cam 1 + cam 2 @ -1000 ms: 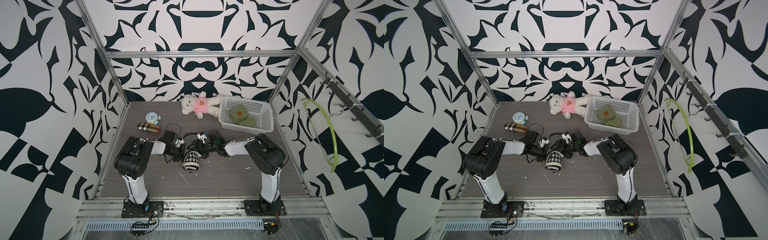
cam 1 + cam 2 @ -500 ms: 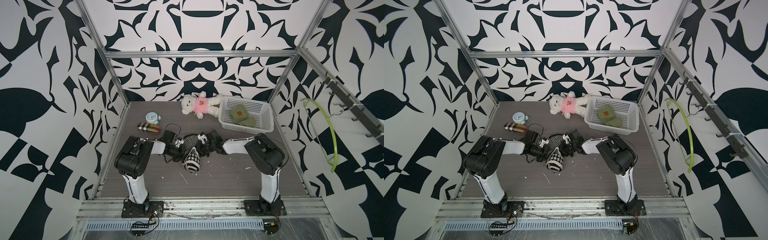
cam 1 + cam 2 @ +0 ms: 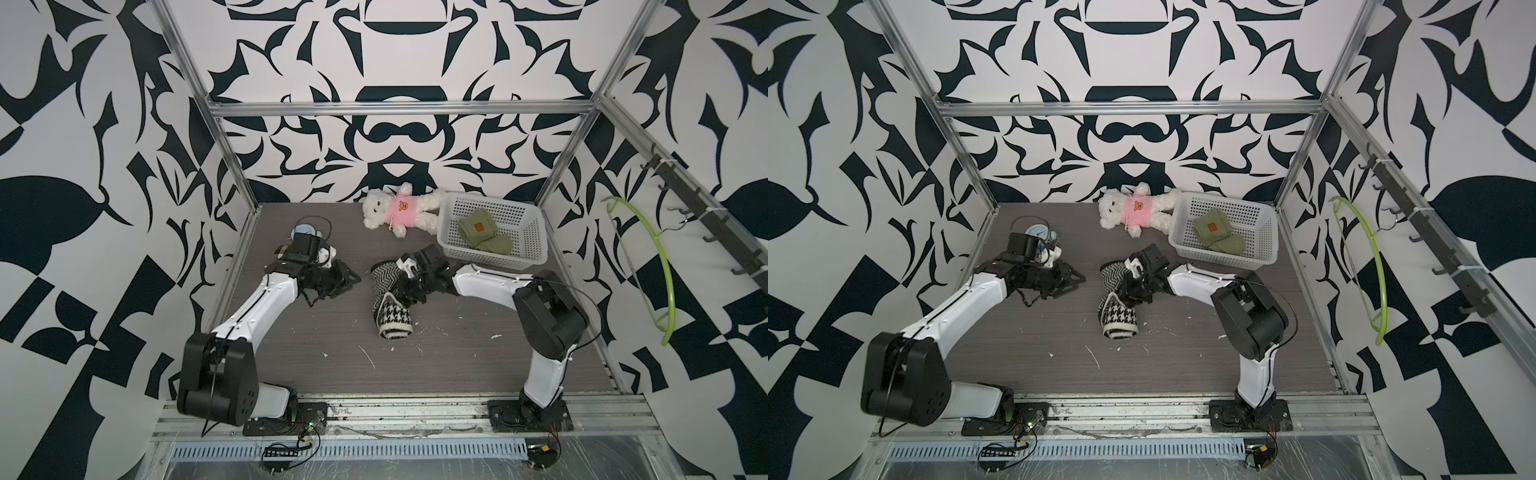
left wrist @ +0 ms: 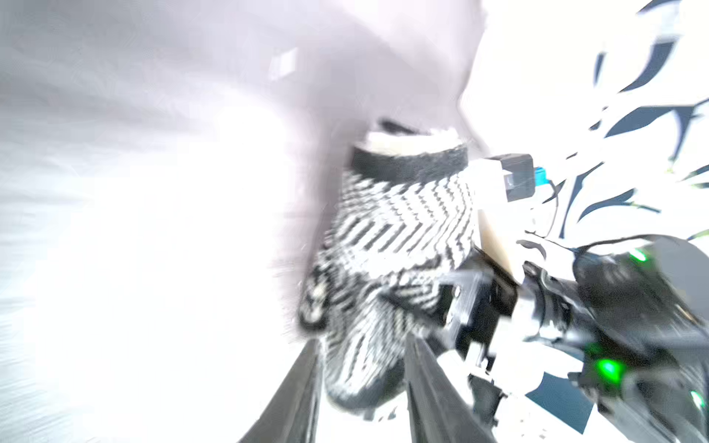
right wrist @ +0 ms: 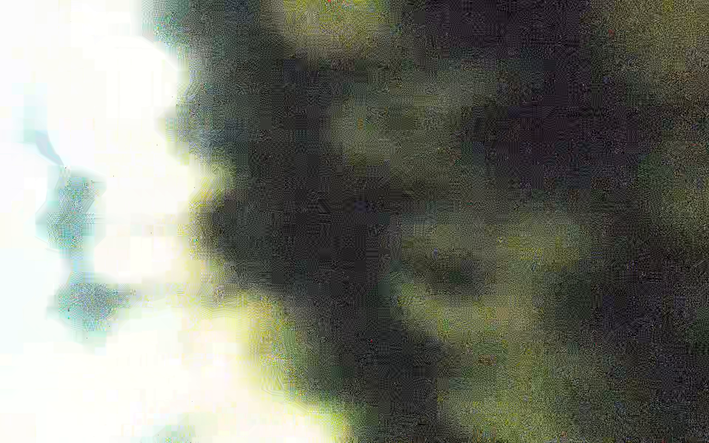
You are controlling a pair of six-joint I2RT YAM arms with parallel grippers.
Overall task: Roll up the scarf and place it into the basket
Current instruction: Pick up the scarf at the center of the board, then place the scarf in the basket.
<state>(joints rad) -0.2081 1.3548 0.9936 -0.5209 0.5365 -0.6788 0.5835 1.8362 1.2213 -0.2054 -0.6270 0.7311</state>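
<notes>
1. While the left gripper is hovering part-open and empty, the right gripper is pressing into the scarf, grip impossible to tell.
2. Whether it is being lifted off the table is unclear too; it is outside the basket.

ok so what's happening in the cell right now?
Scarf-rolling job, midway. The black-and-white scarf is partly bunched, perhaps being lifted off the table, not in the white basket, which holds a green knit item. The right gripper is pressed into the scarf's middle; whether it actually grips is unclear. The left gripper sits clear of the scarf, jaws open.
</notes>
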